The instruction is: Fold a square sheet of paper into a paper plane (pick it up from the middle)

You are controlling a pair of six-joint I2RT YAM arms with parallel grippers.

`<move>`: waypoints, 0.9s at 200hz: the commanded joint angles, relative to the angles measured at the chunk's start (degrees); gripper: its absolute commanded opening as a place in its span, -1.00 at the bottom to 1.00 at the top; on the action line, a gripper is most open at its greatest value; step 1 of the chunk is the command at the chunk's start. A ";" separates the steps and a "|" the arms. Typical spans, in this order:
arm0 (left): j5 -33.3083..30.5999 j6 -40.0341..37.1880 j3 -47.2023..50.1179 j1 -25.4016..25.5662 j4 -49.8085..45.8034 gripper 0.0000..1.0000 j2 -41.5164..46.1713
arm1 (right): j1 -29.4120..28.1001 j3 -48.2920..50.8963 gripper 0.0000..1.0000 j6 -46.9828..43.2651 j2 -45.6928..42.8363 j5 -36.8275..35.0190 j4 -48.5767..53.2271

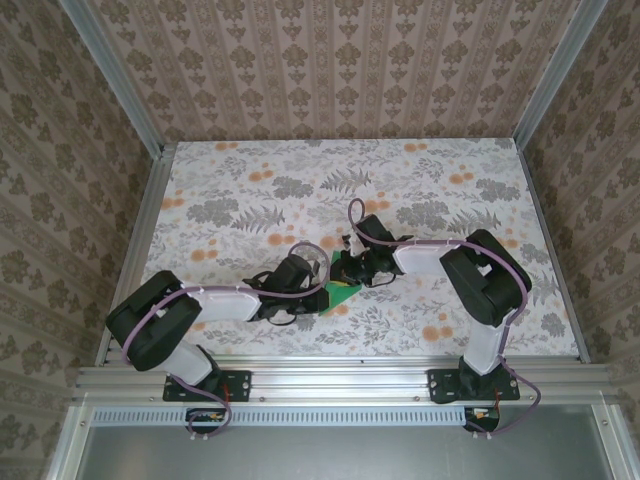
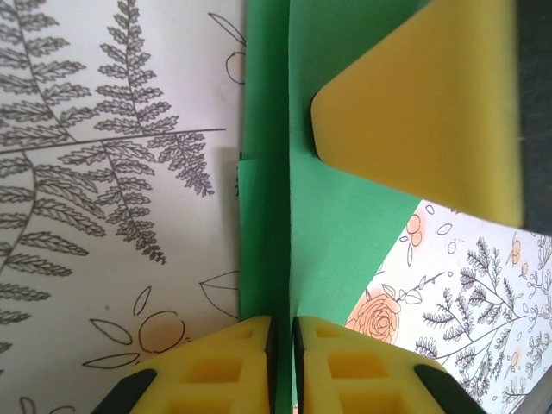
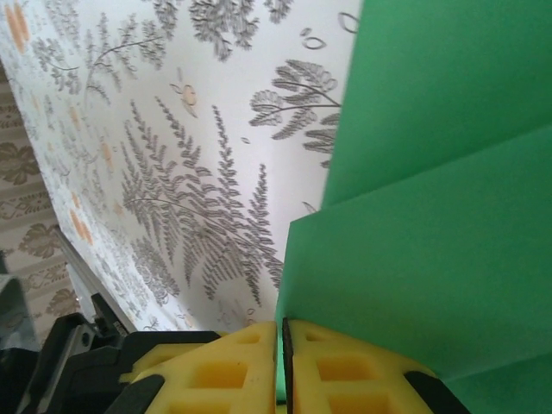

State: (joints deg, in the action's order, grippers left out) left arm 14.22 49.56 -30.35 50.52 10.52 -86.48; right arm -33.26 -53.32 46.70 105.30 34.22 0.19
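I read the left end effector [image 2: 281, 332] as narrow, nipping the raised crease of the green sheet of paper [image 2: 336, 259]. That crease runs straight away from its fingers. The sheet sits mid-desk [image 1: 420, 180] between both end effectors, which hide its outline. The right end effector [image 3: 282, 332] is closed on a folded edge.

Seen from above, your left hand [image 1: 318, 274] and right hand [image 1: 352, 266] hide most of the green sheet [image 1: 343, 291].
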 commanded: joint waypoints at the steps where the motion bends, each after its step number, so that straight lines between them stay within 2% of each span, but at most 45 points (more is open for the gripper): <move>1: 0.11 -1.82 1.32 -0.37 -3.46 -0.63 2.22 | 0.21 -1.13 -0.76 0.40 0.53 -1.95 1.63; 39: 0.00 -2.42 1.83 -0.18 -4.67 -0.70 4.06 | 0.31 -1.26 -0.76 0.32 0.87 -1.69 1.57; 90: 0.51 -2.63 1.21 0.25 -3.63 -1.00 2.55 | 0.30 -1.22 -0.76 0.15 1.24 -1.18 1.67; 144: 0.08 -1.47 2.15 1.62 -1.85 -1.00 0.38 | 0.30 -1.29 -0.74 -0.37 1.73 -0.07 1.86; 180: -2.04 0.59 3.69 1.92 -2.89 -1.00 0.91 | 0.30 -1.35 -0.73 -0.81 2.23 -2.30 3.14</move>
State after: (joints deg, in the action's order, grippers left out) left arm 13.98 48.49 -28.67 51.88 10.37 -85.01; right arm -33.15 -53.32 46.65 106.30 33.41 0.45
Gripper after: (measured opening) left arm 0.053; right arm 0.136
